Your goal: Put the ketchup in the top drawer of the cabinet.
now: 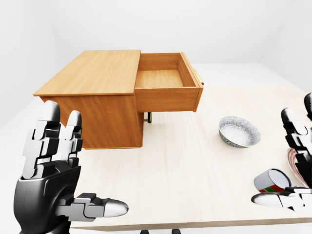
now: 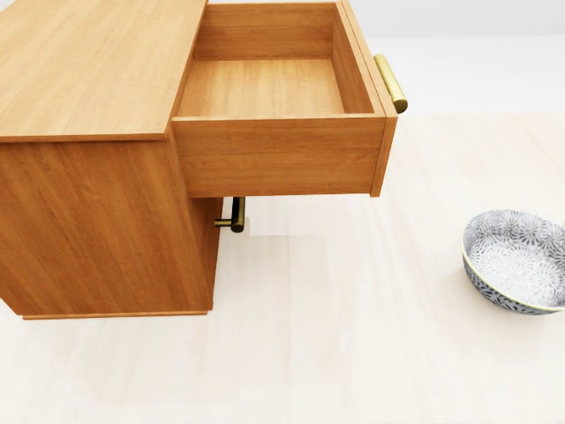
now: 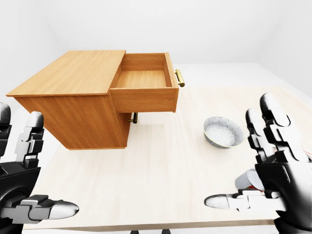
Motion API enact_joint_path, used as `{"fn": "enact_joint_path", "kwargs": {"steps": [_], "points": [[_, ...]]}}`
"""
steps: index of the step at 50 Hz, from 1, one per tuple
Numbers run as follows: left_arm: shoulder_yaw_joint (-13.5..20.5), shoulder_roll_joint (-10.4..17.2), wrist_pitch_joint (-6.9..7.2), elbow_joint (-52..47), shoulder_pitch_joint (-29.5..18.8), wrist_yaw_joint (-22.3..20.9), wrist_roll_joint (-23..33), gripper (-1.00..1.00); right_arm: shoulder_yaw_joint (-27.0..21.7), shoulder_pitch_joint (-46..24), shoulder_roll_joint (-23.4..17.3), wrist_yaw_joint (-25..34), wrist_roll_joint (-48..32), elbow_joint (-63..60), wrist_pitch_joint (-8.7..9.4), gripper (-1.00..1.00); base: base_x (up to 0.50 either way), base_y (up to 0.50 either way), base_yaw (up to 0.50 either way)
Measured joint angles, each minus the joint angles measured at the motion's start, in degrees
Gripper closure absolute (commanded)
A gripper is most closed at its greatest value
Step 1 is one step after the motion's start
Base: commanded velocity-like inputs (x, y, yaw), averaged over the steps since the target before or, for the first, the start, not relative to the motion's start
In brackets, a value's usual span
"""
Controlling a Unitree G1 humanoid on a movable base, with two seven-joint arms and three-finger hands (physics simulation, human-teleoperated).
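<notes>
The ketchup bottle lies on its side near the lower right edge of the table, grey cap end towards me. My right hand stands open over it, thumb just below the bottle, and hides part of it in the right-eye view. At the lower left my left hand is held up open and empty. The wooden cabinet sits at the upper left. Its top drawer is pulled out to the right and shows a bare wooden floor. Neither hand shows in the head view.
A patterned grey bowl stands on the pale table between the drawer and the ketchup. A red-striped object is partly hidden by my right hand. The drawer carries a brass handle; a lower brass handle sits beneath it.
</notes>
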Motion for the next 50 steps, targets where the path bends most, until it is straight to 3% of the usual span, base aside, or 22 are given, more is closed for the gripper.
{"fn": "enact_joint_path", "kwargs": {"steps": [6, 14, 20, 25, 31, 44, 50], "points": [[0.2, -0.1, 0.00, 0.0, -0.1, -0.1, -0.1, -1.00, -19.9, -0.7, -8.0, 0.3, 18.0, 0.0, 0.00, -1.00, 0.00, 0.00, 0.00], [0.1, -0.2, 0.00, 0.0, 0.0, -0.2, 0.0, -1.00, -46.0, -14.6, -14.8, -4.8, 44.6, 0.0, 0.00, -1.00, 0.00, 0.00, 0.00], [-0.2, -0.2, 0.00, 0.0, 0.1, -0.1, 0.3, -1.00, -59.2, -19.0, -17.3, -1.9, 52.4, 0.0, 0.00, -1.00, 0.00, 0.00, 0.00], [-0.3, -0.2, 0.00, 0.0, 0.4, -0.1, 0.3, -1.00, -60.2, -20.1, -18.9, 5.2, 50.0, 0.0, 0.00, -1.00, 0.00, 0.00, 0.00], [-0.4, -0.2, 0.00, 0.0, 0.3, 0.0, 0.4, -1.00, -60.2, -20.0, -20.0, 16.9, 40.5, 0.0, 0.00, -1.00, 0.00, 0.00, 0.00], [-1.3, -0.2, 0.00, 1.2, 1.0, -0.2, 1.0, -1.00, -60.2, -18.0, -19.9, 46.8, 7.3, 0.0, 0.00, -1.00, 0.00, 0.00, 0.00], [-1.4, 0.0, 0.00, 0.9, 1.0, 0.0, 0.9, -1.00, -59.1, -18.6, -19.7, 47.1, -13.0, 0.0, 0.00, -1.00, 0.00, 0.00, 0.00]]}}
